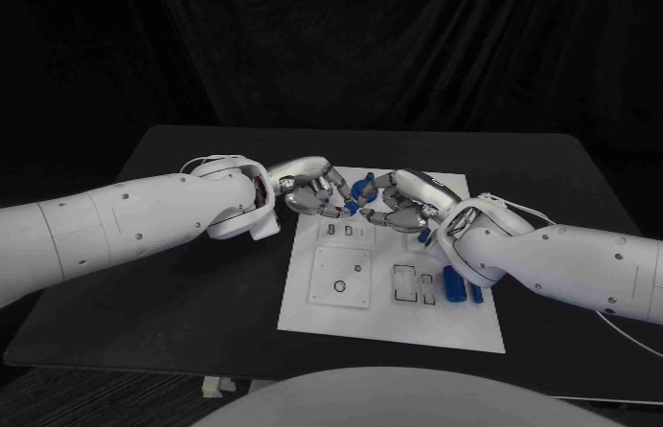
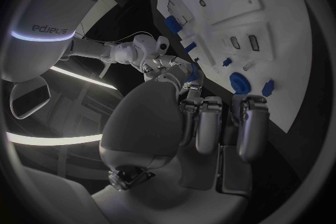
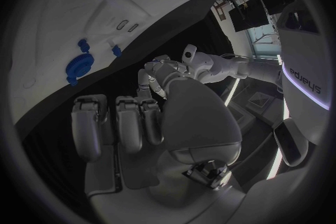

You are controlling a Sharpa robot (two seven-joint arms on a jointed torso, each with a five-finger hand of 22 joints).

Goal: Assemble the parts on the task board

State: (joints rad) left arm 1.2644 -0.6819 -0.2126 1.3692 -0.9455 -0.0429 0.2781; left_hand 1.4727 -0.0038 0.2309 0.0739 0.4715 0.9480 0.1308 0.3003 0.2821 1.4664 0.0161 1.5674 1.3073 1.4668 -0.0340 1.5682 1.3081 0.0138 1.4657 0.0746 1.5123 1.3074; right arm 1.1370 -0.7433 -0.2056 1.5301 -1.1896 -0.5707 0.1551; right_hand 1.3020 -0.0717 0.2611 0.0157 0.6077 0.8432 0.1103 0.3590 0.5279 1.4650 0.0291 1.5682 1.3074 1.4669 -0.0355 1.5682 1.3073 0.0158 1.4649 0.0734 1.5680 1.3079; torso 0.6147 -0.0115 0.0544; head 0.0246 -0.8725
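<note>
Over the far half of the white rectangular task board (image 1: 394,326), which lay in the middle of the black worktop (image 1: 194,293), the two silver hands met fingertip to fingertip. The left hand (image 1: 312,190) and the right hand (image 1: 400,203) both had their fingers curled inward toward a small blue part (image 1: 362,191) that sat between them, above the board's far end. From the head view I could not tell which hand actually bore the part, or whether both pinched it, so the grip of each stayed uncertain. Two long blue parts (image 1: 460,284) lay side by side on the board well below the right forearm, and the left wrist view showed a round blue part (image 2: 239,82) and smaller blue pieces (image 2: 172,24) resting on the board's surface, apart from either hand. The step looked like a hand-over or a joint adjustment of the small part before seating it in a recess. The main risk, as I judged it, was a drop: if one hand let go before the other had a firm pinch, the part would fall onto the board and could roll among the loose pieces. The crowded fingers could also knock each other and twist the part out of line. The right forearm, passing high over the long blue parts, was unlikely to sweep them off the board.
</note>
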